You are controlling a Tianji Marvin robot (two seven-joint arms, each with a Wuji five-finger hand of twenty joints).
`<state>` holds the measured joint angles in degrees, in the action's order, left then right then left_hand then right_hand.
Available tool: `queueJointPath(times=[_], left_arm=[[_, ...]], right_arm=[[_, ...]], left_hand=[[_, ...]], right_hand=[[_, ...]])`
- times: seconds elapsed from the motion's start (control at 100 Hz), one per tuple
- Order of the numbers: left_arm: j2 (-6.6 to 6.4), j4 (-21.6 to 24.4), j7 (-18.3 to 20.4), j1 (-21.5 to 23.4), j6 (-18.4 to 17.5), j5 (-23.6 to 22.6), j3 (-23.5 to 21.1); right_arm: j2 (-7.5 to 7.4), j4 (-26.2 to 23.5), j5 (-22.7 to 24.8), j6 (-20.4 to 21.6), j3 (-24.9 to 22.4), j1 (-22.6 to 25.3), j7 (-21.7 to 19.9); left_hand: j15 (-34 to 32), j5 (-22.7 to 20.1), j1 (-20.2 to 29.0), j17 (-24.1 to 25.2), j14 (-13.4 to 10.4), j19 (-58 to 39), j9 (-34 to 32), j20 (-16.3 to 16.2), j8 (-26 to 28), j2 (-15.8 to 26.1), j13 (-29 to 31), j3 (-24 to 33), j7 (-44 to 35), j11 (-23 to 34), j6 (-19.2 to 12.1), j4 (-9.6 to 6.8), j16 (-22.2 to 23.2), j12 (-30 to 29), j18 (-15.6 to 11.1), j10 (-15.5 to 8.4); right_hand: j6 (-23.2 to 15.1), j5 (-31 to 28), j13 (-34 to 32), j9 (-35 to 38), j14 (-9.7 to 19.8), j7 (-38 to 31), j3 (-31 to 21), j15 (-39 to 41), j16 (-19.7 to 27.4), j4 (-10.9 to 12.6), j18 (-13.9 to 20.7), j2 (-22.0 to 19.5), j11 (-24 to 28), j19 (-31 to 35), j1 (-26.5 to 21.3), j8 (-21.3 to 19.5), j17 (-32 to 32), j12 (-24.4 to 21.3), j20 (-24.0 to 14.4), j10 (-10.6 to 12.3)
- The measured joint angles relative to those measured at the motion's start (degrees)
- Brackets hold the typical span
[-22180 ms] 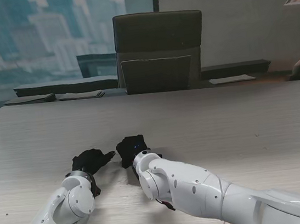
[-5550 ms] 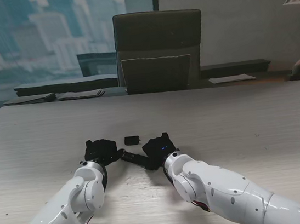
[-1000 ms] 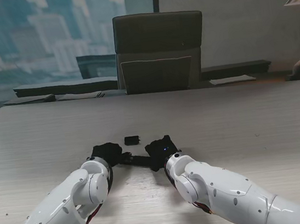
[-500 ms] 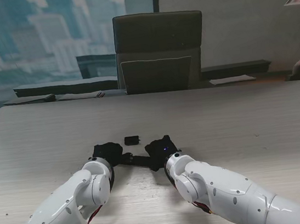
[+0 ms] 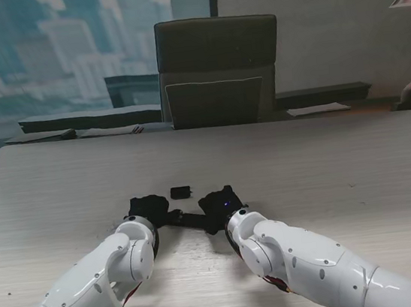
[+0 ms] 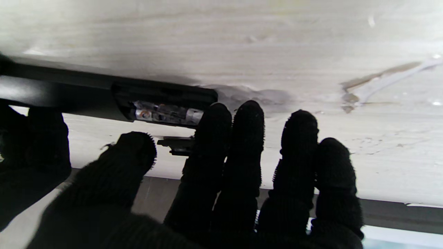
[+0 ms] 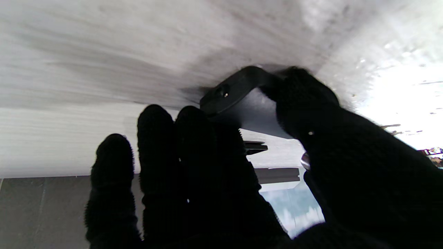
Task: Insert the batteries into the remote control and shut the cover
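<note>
Basically: pale wood-grain table (image 5: 328, 160), 1 dark office chair (image 5: 218, 68) on the far side, window with city view behind on the left, grey wall on the right. Some flat papers on a darker ledge past the table's far edge.

Count: 2 arms, 2 black-gloved hands, 1 remote control (image 5: 189, 218), 1 cover (image 5: 180, 191), at least 1 battery (image 6: 164, 113) showing.

Left hand (image 5: 149, 208): fingers (image 6: 294, 148) straight, 4 side by side, thumb apart. Index tip is at the end of the remote; no grasp seen.

Remote lies on the table between the 2 hands, back up, compartment uncovered. Battery sits inside; can't tell if there are 2.

Cover lies alone on the table, just beyond the remote, farther from me.

Right hand (image 5: 220, 204): thumb and fingers pinching the remote's other end.
</note>
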<state>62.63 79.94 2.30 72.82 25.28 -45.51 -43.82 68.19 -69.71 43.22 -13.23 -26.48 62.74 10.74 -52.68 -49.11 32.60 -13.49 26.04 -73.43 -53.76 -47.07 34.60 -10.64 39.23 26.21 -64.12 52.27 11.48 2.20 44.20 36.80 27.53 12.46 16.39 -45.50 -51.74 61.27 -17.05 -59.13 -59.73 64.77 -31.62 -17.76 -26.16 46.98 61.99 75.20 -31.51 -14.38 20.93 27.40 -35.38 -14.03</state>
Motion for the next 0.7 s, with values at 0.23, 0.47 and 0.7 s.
queueJointPath(times=[0.23, 0.47, 0.7], left_arm=[[0.03, -0.95, -0.26, -1.11, 0.3, 0.03, 1.54], [0.28, -2.02, -1.28, -2.14, 0.95, 0.03, 2.93], [0.66, -3.19, -2.09, -3.25, 1.61, 0.53, 4.3]], right_arm=[[-0.07, 0.0, -0.26, 0.49, -0.13, -0.12, -0.41], [-0.11, 0.0, -0.68, 1.09, -0.2, -0.24, -0.82], [-0.11, -0.09, -0.83, 1.15, -0.23, -0.24, -0.99]], left_hand=[[0.02, 0.0, -1.4, 0.01, 0.0, 0.01, 0.09, 0.04, -0.01, -0.91, 0.0, 0.67, -0.95, -0.01, 1.15, -0.01, -0.03, -0.02, -0.08, 0.2], [0.02, 0.0, -2.06, 0.01, 0.0, 0.01, 0.09, 0.12, 0.19, -1.55, 0.0, 1.1, -1.9, 0.03, 1.36, -0.01, -0.4, -0.02, -0.16, 0.32], [0.02, -0.01, -2.62, 0.01, -0.03, 0.01, 0.09, 0.22, 0.3, -1.56, 0.0, 1.78, -3.69, 0.57, 2.29, -0.01, -0.45, 0.08, -0.23, 0.99]], right_hand=[[0.03, -0.01, -0.02, 0.1, -0.02, -0.01, 0.0, 0.0, 0.0, 0.0, 0.0, 0.0, 0.01, 0.0, -0.06, 0.0, 0.0, 0.0, 0.0, -0.03], [0.46, -0.02, -0.07, 0.64, -0.05, -0.01, 0.0, 0.0, 0.0, -0.01, 0.01, 0.0, 0.26, 0.0, -0.16, 0.0, 0.0, 0.01, 0.0, -0.09], [0.46, -0.03, -0.08, 0.8, -0.05, -0.01, 0.0, 0.01, 0.0, -0.01, 0.01, 0.0, 0.36, 0.0, -0.17, 0.0, 0.0, 0.01, -0.01, -0.09]])
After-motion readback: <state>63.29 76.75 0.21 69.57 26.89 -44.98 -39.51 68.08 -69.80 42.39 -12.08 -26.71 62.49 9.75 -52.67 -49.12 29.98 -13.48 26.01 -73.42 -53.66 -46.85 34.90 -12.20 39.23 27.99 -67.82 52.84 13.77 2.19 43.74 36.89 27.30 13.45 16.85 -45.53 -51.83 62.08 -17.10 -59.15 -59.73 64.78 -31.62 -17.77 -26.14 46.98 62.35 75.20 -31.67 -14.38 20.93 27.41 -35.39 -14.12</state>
